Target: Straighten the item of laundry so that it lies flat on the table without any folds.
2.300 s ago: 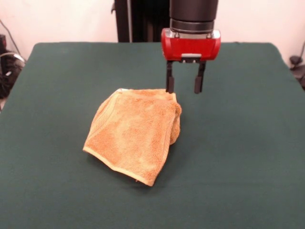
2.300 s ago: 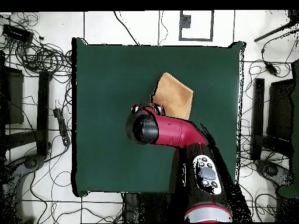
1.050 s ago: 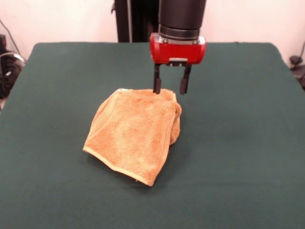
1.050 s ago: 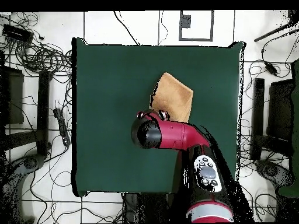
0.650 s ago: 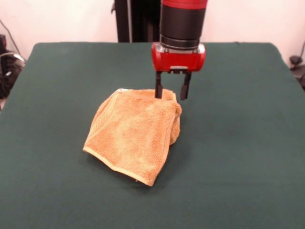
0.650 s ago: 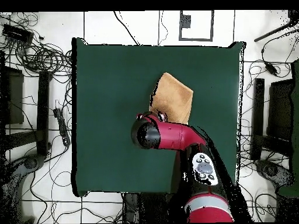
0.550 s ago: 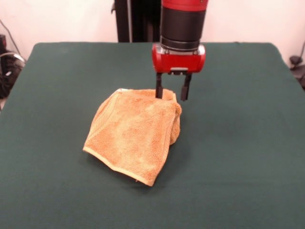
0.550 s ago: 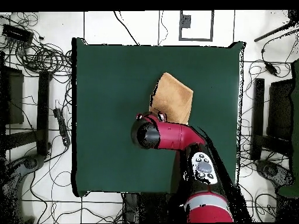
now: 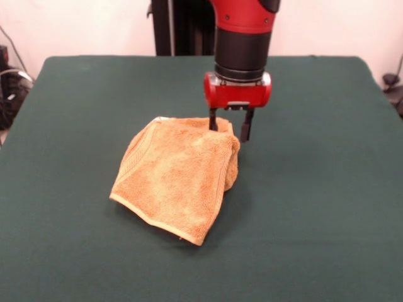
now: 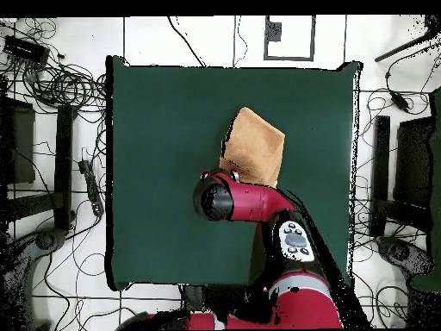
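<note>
The golden-orange towel (image 9: pixel 176 176) lies folded over and bunched near the middle of the dark green table (image 9: pixel 315 220). It also shows in the overhead view (image 10: pixel 254 142) above the arm. My gripper (image 9: pixel 229 129) hangs straight down at the towel's far right corner, open. One finger stands at the towel's far edge and the other just beside the corner, over the cloth of the table. In the overhead view the arm's wrist (image 10: pixel 217 200) hides the gripper and the towel's near edge.
The table (image 10: pixel 146 172) is much larger than the towel, with green cloth on all sides of it. Cables and stands lie on the floor around the table (image 10: pixel 52 86).
My gripper has come down and a little towards the towel; its fingers now reach the towel's far right corner. The towel has not moved.
</note>
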Available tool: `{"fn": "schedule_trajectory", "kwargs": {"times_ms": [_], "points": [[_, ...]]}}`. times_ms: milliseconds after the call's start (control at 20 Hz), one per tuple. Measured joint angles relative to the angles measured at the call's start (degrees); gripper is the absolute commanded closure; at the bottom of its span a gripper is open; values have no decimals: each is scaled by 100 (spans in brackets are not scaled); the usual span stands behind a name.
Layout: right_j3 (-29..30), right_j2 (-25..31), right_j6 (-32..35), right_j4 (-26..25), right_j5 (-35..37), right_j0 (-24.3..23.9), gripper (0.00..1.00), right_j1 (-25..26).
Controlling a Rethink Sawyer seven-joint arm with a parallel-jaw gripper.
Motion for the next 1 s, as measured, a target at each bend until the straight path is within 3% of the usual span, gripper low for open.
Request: {"fn": "schedule_trajectory", "kwargs": {"times_ms": [1000], "points": [[-129, 0, 0, 1, -117, 0, 0, 330]]}}
